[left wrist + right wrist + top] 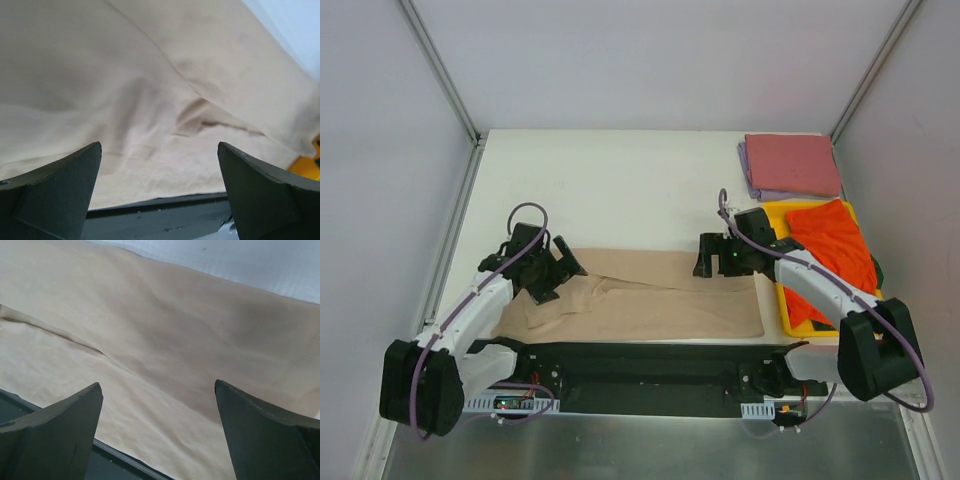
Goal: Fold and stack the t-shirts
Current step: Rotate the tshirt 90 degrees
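A tan t-shirt lies stretched out in a long band along the near edge of the table, folded lengthwise. My left gripper hovers open over its left end, and the wrist view shows only wrinkled tan cloth between the spread fingers. My right gripper stands open over the shirt's far right corner, with smooth tan cloth under it and nothing held. An orange-red t-shirt lies crumpled in the yellow tray. A folded pink-red t-shirt rests on a folded lavender one at the back right.
The black base rail runs along the near table edge, just below the tan shirt's hem, and shows as a dark rail in the left wrist view. White walls with metal frame posts enclose the white table.
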Action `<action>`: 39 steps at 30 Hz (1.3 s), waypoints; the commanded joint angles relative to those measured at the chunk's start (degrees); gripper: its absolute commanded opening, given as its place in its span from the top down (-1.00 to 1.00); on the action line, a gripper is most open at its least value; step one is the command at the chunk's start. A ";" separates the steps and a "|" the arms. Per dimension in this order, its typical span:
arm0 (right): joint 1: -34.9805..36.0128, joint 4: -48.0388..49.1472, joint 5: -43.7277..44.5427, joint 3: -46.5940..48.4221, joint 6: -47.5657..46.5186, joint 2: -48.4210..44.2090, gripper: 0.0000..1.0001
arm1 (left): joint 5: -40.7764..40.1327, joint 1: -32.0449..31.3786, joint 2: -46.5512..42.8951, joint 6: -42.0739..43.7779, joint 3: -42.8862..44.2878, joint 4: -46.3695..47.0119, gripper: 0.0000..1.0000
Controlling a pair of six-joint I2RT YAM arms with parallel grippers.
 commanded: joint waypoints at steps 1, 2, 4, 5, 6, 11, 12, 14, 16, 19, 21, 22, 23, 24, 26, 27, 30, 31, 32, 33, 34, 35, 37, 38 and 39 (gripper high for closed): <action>2.63 2.76 -1.83 4.38 -0.66 5.38 -0.93 | -1.41 4.66 5.35 -2.90 -1.68 0.29 -0.98; 2.81 2.77 -1.74 4.91 -0.49 6.96 -0.93 | -1.76 4.93 7.11 -3.08 -1.50 2.48 -0.98; 3.07 3.29 -1.39 5.79 -0.31 9.95 -0.93 | -3.07 7.11 12.11 -3.60 -0.80 6.79 -0.98; 3.16 3.64 -1.04 6.05 -0.23 11.01 -0.93 | -3.25 8.52 14.75 -3.61 -0.10 9.16 -0.98; 3.16 3.73 -0.77 6.49 -0.22 12.33 -0.93 | -2.56 10.19 19.13 -3.52 1.47 11.10 -0.98; 3.16 3.73 0.02 8.16 0.04 16.03 -0.93 | -1.24 12.22 37.15 -1.85 17.01 12.35 -0.98; 3.16 3.30 -0.15 8.34 0.04 16.47 -0.93 | -0.62 12.22 41.28 -1.94 21.22 12.35 -0.98; 3.07 2.59 0.63 8.08 0.04 16.56 -0.93 | 0.43 12.22 49.18 -1.42 30.80 12.26 -0.98; 3.16 2.15 0.03 7.20 0.39 16.12 -0.93 | 3.32 12.31 59.27 -1.06 47.09 8.95 -0.98; 4.30 2.68 -5.14 4.31 1.44 15.77 -0.93 | 13.16 11.09 72.91 -1.84 68.57 6.91 -0.98; 7.97 2.07 -6.92 2.90 2.23 16.12 -0.93 | 17.11 9.33 83.36 -3.34 85.43 6.73 -0.98; 10.78 2.41 -7.36 2.28 2.85 16.29 -0.93 | 20.70 8.45 89.86 -6.56 95.78 6.46 -0.98; 13.51 3.29 -8.06 2.01 3.72 16.73 -0.93 | 22.57 7.23 95.84 -9.29 107.63 6.72 -0.98; 16.32 4.34 -9.46 2.27 5.56 17.17 -0.93 | 22.59 5.74 102.51 -11.67 117.06 7.86 -0.98; 20.81 8.20 -12.01 3.32 8.29 18.66 -0.93 | 22.14 3.45 107.31 -19.21 119.47 21.93 -0.98; 22.39 9.26 -11.58 4.46 9.17 19.19 -0.93 | 21.10 2.65 106.11 -23.60 113.78 30.02 -0.98; 24.43 7.96 -7.72 7.80 8.75 19.37 -0.93 | 15.22 0.54 106.17 -21.90 111.68 29.68 -0.98; 24.61 7.26 -7.02 8.51 8.22 19.11 -0.93 | 15.20 0.19 106.62 -21.37 113.10 30.01 -0.98; 24.61 6.47 -6.66 8.86 7.43 18.41 -0.93 | 15.12 0.01 106.79 -20.75 113.46 30.71 -0.98; 24.70 5.94 -6.31 9.39 6.90 18.32 -0.93 | 14.51 0.01 106.19 -20.40 113.03 30.72 -0.98; 24.70 5.06 -5.96 9.83 6.55 17.97 -0.93 | 13.80 -0.08 105.14 -19.35 112.15 30.89 -0.98; 24.70 4.36 -5.61 10.01 6.20 17.27 -0.93 | 12.93 -0.08 104.08 -18.04 111.36 30.81 -0.98; 24.70 4.17 -5.43 9.75 6.45 16.13 -0.93 | 11.43 -0.17 101.97 -15.31 110.04 30.63 -0.98; 24.78 4.26 -5.34 9.57 6.63 15.51 -0.93 | 10.99 -0.26 101.27 -14.25 110.21 30.20 -0.98; 24.87 4.26 -5.34 9.48 6.89 14.98 -0.93 | 10.90 -0.34 100.48 -13.20 110.12 30.19 -0.98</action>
